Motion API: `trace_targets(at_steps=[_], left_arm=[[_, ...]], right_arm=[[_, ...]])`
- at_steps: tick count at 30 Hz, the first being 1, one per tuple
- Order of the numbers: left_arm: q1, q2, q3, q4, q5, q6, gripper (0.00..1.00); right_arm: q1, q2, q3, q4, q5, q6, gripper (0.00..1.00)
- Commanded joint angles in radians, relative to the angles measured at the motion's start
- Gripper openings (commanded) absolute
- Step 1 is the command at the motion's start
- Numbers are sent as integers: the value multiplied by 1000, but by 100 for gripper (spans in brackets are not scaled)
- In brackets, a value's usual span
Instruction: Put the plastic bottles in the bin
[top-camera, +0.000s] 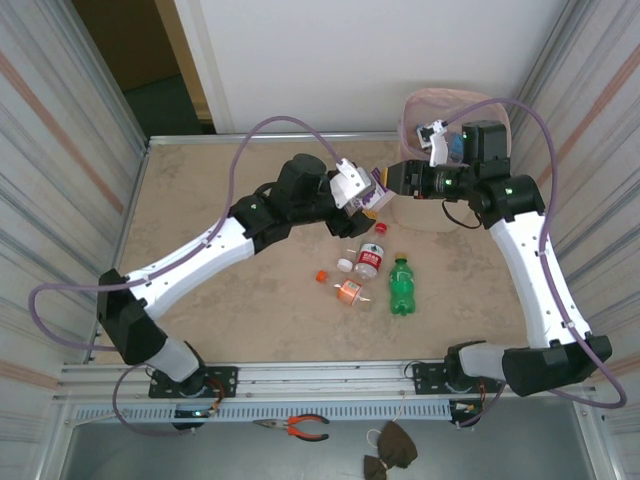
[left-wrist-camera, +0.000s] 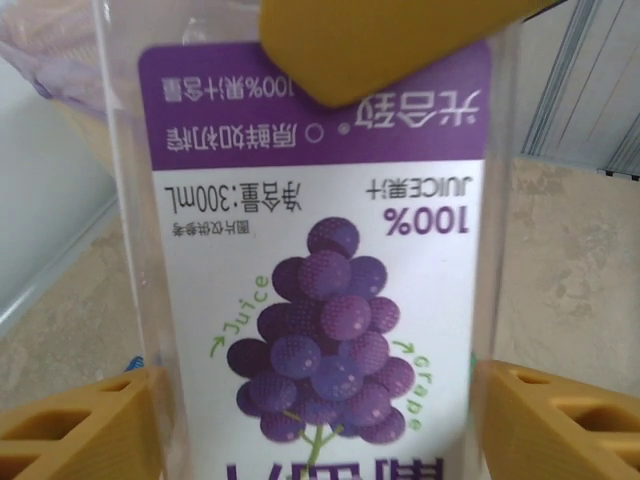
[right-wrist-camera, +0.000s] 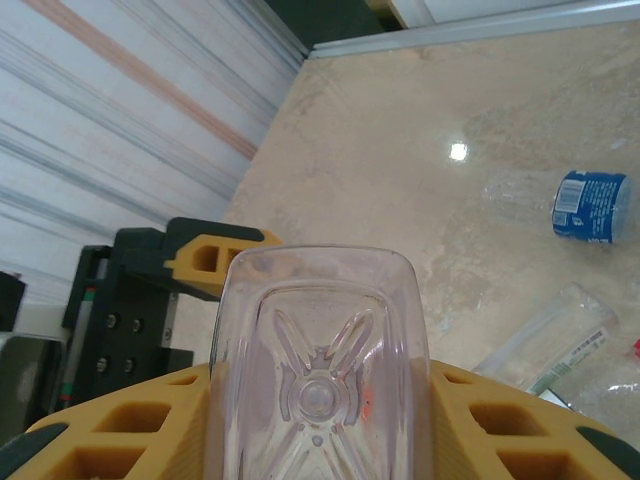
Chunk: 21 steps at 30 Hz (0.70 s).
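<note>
Right gripper (top-camera: 398, 180) and left gripper (top-camera: 362, 190) meet nose to nose above the table (top-camera: 240, 300) in the top view. A grape juice bottle (top-camera: 380, 197) bridges them, clear of the surface. Its long axis runs left to right, from one gripper to the other. The pink bin (top-camera: 420, 105) stands at the far right, just behind the right gripper, so the right arm is plainly the nearer one. A green bottle (top-camera: 401, 285), a red-labelled bottle (top-camera: 368, 258) and a small orange-capped bottle (top-camera: 348, 291) lie together on the table, nearer the arm bases.

Left wrist view: the purple label sits between the left fingers (left-wrist-camera: 80, 430), which stand at either side wall of the bottle. The edges are blurred, so it cannot be told whether they press on it or merely flank it. One of the right gripper's fingers (left-wrist-camera: 380, 45) lies over the base end of the label.

Right wrist view: the bottle's moulded base faces the camera. The right fingers (right-wrist-camera: 500, 420) lie flush on both flanks, clamped on the bottle. A blue-labelled bottle (right-wrist-camera: 590, 205) lies on the table, well apart.

Assessment: this looks like a handover. The next move calls for the left fingers to stand clear before the right arm swings the bottle back over the bin.
</note>
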Motion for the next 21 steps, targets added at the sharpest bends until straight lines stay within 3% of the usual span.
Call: trace_targets(at_steps=[1, 6, 17, 21], left_arm=[[-6, -84, -13, 50, -4, 3, 82], [-5, -144, -56, 52, -29, 0, 85], [-6, -228, -136, 51, -69, -12, 85], [-6, -245, -153, 49, -82, -15, 85]], right_arm=[[-2, -32, 25, 60, 34, 1, 39], [-69, -26, 51, 126, 44, 44, 38], [-362, 42, 114, 386, 27, 241, 38], [-435, 101, 164, 400, 50, 251, 37]])
